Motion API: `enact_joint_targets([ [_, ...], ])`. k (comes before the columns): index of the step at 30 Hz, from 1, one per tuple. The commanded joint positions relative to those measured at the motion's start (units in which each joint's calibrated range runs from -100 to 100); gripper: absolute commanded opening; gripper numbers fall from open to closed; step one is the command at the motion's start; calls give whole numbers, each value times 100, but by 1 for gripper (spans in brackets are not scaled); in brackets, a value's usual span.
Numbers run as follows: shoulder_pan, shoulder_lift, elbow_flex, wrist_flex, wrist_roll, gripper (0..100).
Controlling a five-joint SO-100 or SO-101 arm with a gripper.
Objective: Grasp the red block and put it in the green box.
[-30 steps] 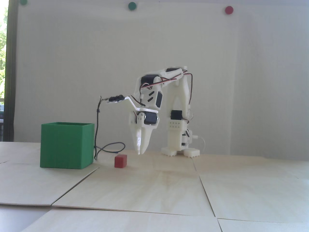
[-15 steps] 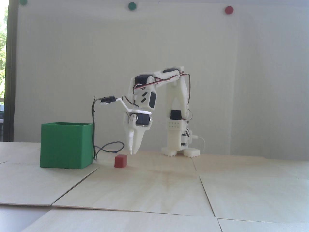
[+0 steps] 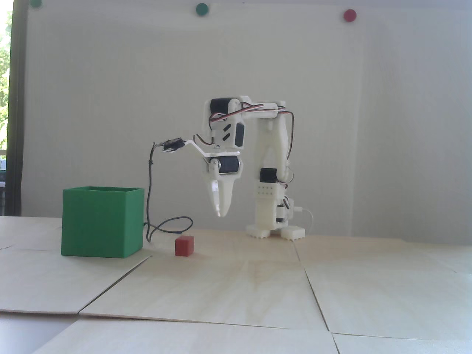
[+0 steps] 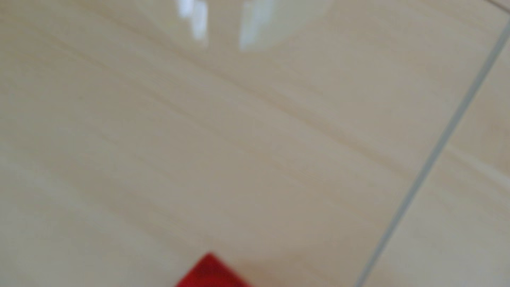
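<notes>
I count one red block [image 3: 184, 246], one green box [image 3: 101, 222], one arm [image 3: 258, 162], three wall dots [image 3: 201, 9]: two green, one red.

Your arm [image 3: 269, 147] is white printed plastic with black servos [image 3: 228, 165] at the joints. Red, black and white wires [image 3: 254, 110] loop along it, and a dark cable [image 3: 149, 191] hangs from its wrist camera [image 3: 172, 144]. Its gripper [image 3: 220, 214] has pale, tapered fingers.

No text, label, brand, number or sign can be read in the fixed view or the blurred wrist view.
</notes>
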State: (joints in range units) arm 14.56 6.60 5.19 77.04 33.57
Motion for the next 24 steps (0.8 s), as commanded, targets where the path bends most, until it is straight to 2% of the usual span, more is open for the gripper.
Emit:
enact_joint_targets([
  [1, 358, -32, -510, 53, -31, 2],
  [6, 808, 386, -519, 45, -26, 2],
  [15, 687, 386, -519, 36, -31, 3],
  [19, 462, 410, -519, -292, -62, 3],
  [24, 390, 465, -519, -916, -395, 3],
])
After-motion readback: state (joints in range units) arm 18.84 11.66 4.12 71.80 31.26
